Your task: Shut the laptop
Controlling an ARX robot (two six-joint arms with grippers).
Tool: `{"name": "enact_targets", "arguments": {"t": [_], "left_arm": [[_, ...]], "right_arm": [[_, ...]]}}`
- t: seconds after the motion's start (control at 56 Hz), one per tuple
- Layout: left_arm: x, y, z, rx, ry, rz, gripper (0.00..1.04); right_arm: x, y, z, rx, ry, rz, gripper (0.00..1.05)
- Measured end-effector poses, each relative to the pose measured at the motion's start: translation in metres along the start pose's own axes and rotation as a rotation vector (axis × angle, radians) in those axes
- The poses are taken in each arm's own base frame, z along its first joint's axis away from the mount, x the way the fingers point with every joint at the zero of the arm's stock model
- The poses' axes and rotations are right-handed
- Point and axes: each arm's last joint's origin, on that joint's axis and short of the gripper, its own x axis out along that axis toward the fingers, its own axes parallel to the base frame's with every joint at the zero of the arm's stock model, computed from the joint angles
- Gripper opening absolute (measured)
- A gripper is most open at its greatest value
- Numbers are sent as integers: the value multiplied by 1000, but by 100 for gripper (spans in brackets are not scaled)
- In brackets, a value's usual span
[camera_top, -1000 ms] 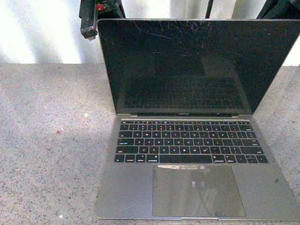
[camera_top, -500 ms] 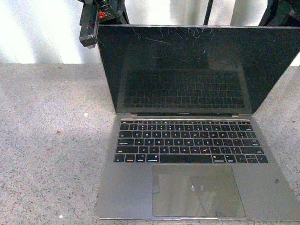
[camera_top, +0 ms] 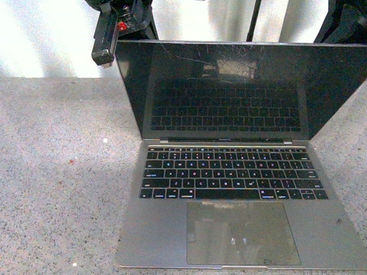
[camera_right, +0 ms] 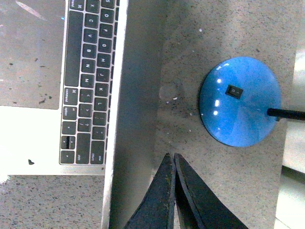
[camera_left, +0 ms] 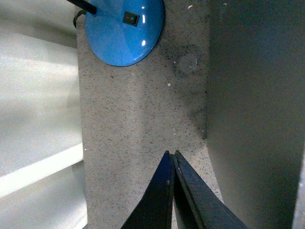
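The front camera looks down at the laptop [camera_top: 157, 235] from close on the keyboard side, facing its screen. Both wrist cameras sit behind the lid, aimed steeply down. They share the blue disc [camera_left: 125, 31] and the speckled counter [camera_left: 138, 119].

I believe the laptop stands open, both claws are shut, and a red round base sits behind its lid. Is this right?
No. The round base is blue, not red, as the right wrist view shows. The laptop stands open; the left claw and the right claw are shut.
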Motion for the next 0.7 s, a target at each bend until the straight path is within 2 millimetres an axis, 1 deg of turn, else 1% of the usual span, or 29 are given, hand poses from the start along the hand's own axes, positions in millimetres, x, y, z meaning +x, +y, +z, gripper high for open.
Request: {"name": "enact_targets", "arguments": {"t": [0.339, 0.696], "left_arm": [[3, -16, 10, 36, -7, -39, 4], [10, -34, 19, 62, -31, -60, 4]], "right_arm": [[8, 21, 3, 20, 5, 75, 3], [17, 30, 1, 26, 6, 96, 3]]}}
